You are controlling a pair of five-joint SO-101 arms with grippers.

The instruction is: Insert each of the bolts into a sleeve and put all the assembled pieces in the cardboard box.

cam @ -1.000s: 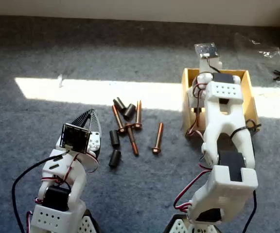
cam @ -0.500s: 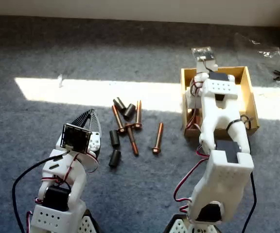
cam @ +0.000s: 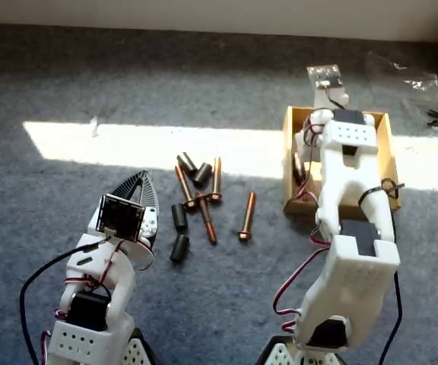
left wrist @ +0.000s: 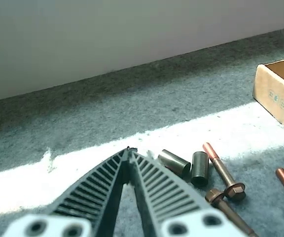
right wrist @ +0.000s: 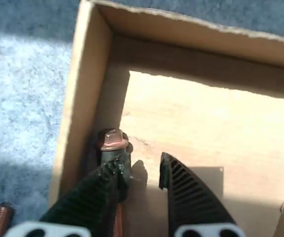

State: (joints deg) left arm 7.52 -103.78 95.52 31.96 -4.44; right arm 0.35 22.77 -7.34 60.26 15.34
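Right wrist view: right gripper (right wrist: 141, 165) spread open over the cardboard box (right wrist: 85, 84).
An assembled piece (right wrist: 113, 140) lies against its left wall; left gripper (left wrist: 128, 158) sits clenched near loose bolts (cam: 247, 215) and sleeves (cam: 179, 247).

Four copper-coloured bolts (cam: 206, 219) and four short dark sleeves (cam: 179, 247) are scattered loose on the grey carpet (cam: 67, 76), beside the open cardboard box (cam: 288, 137). Three bolts are gathered with ends close together; the fourth is set apart, nearer the box. One assembled piece (right wrist: 113, 143), a hex-headed bolt in a dark sleeve, is laid inside against a side wall.
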